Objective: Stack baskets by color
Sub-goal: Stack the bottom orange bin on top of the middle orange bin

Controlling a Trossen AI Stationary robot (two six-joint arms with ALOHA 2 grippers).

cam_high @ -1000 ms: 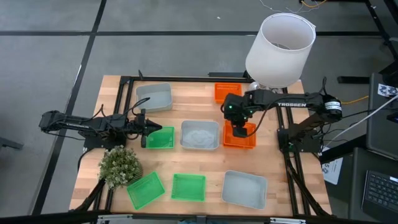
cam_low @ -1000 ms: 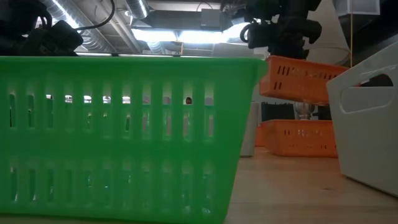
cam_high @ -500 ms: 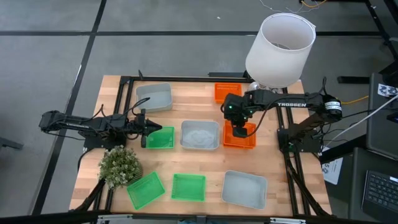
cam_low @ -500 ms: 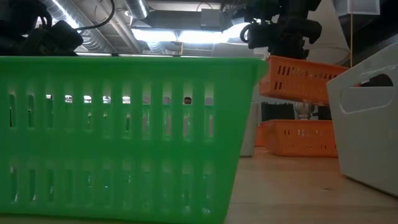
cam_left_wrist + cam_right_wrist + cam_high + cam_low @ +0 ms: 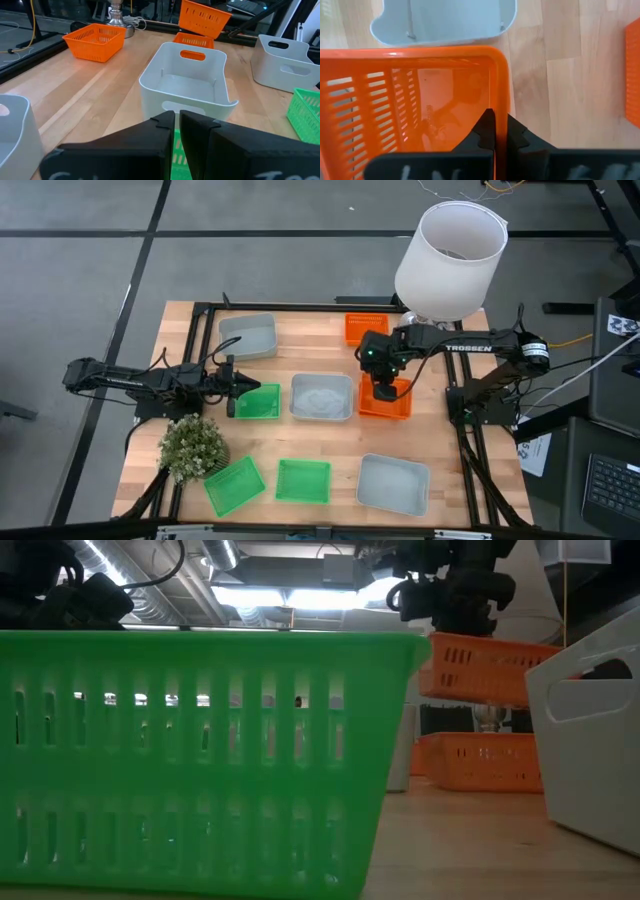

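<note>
Looking down, you have the wooden worktop (image 5: 330, 445) framed by a dark rail, with the big white lampshade (image 5: 450, 258) standing over its far right corner. The right arm reaches in from the right side; the left arm lies along the left edge.

Your right claw (image 5: 383, 391) is pressed together on the rim of an orange basket (image 5: 386, 400), pinching its wall between the fingers. In the low view that basket hangs tilted, clear of the worktop, above a second orange basket (image 5: 485, 761) sitting flat farther back. A third orange basket (image 5: 366, 327) rests at the far edge, just left of the lampshade base.

Your left claw (image 5: 238, 389) has its fingers nearly together over the left rim of a green basket (image 5: 260, 402); from the wrist view you see green between the fingers, but it is above the basket and holds nothing.

Three grey-blue baskets lie apart: one at the centre (image 5: 321, 397), between the green and orange baskets, one at the far left (image 5: 248, 336), one at the near right (image 5: 394, 483).

Two more green baskets sit along the near edge, one in the middle (image 5: 303, 480) and one skewed to its left (image 5: 234, 485), just beside the small bushy plant (image 5: 192, 446).
</note>
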